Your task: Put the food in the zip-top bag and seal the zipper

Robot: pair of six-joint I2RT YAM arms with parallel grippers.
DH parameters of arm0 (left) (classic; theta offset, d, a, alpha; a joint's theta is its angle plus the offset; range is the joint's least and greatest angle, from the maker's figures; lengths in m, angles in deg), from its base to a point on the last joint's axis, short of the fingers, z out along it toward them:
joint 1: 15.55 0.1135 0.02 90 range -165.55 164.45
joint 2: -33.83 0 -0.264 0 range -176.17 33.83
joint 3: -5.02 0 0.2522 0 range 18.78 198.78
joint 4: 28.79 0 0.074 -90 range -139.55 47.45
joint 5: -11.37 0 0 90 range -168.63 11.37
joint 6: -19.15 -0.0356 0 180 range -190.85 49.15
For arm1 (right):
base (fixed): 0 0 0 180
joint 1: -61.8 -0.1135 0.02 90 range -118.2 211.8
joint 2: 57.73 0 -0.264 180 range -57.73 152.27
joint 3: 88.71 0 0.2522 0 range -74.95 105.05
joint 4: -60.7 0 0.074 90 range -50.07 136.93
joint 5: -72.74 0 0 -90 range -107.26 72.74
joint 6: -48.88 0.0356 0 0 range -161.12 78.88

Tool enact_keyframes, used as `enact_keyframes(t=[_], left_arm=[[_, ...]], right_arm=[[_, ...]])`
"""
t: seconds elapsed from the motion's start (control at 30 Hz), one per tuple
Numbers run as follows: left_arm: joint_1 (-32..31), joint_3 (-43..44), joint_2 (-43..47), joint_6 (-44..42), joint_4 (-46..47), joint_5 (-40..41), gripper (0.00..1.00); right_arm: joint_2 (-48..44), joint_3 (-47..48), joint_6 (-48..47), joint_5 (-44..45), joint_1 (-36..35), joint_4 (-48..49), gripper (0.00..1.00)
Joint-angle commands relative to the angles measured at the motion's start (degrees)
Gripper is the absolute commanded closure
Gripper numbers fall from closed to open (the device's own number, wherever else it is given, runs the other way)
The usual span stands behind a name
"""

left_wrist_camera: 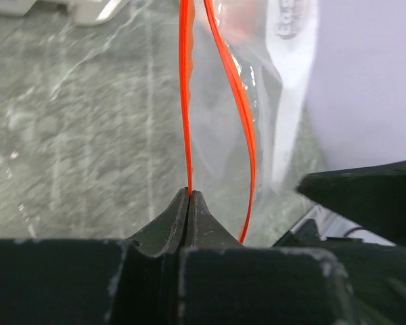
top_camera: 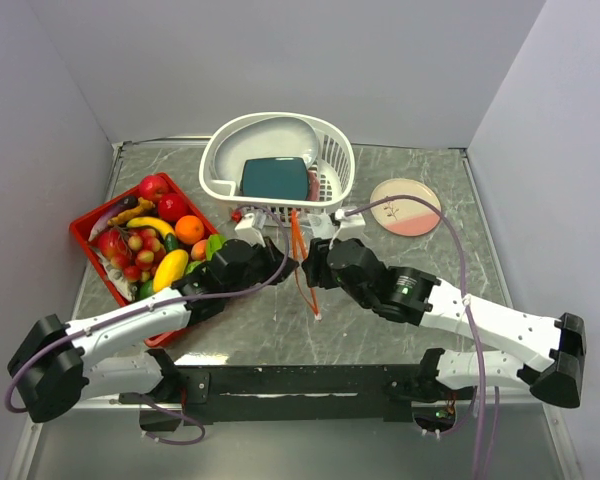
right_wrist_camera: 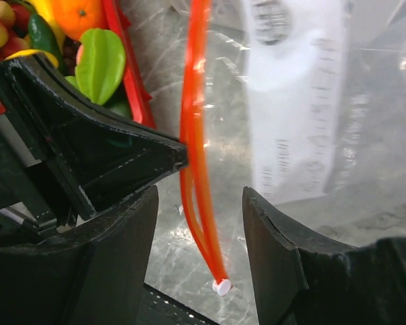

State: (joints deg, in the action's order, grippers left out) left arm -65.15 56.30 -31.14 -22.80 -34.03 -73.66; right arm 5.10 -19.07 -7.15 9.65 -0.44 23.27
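Note:
The food (top_camera: 155,240), toy fruits and vegetables, lies heaped in the red tray (top_camera: 80,222) at the left; an orange (right_wrist_camera: 81,13) and a green piece (right_wrist_camera: 100,62) show in the right wrist view. The clear zip-top bag (left_wrist_camera: 223,128) (right_wrist_camera: 311,101) hangs between my grippers at the table's middle. Its orange-red zipper (top_camera: 305,290) (left_wrist_camera: 185,101) (right_wrist_camera: 195,122) runs down to a white end tab. My left gripper (top_camera: 285,262) (left_wrist_camera: 190,193) is shut on one zipper strip; the other strip bows away to the right. My right gripper (top_camera: 310,268) (right_wrist_camera: 199,196) is open, its fingers either side of the zipper, not touching it.
A white slotted basket (top_camera: 215,150) holding a teal slab (top_camera: 275,178) stands at the back centre. A pink and cream plate (top_camera: 405,207) lies at the back right. Walls close the table on three sides.

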Motion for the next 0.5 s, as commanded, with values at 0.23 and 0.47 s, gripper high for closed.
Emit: enact_keyframes(t=[0.23, 0.47], left_arm=[[-0.76, 4.94, 3.53, -2.44, -0.25, -4.53, 0.99], [-0.76, 4.93, 4.15, -2.53, -1.57, -4.53, 0.99]], right_arm=[[6.87, 8.37, 5.04, 17.28, -2.63, -12.1, 0.36], [8.1, 6.61, 6.62, 20.63, -0.87, -14.91, 0.54]])
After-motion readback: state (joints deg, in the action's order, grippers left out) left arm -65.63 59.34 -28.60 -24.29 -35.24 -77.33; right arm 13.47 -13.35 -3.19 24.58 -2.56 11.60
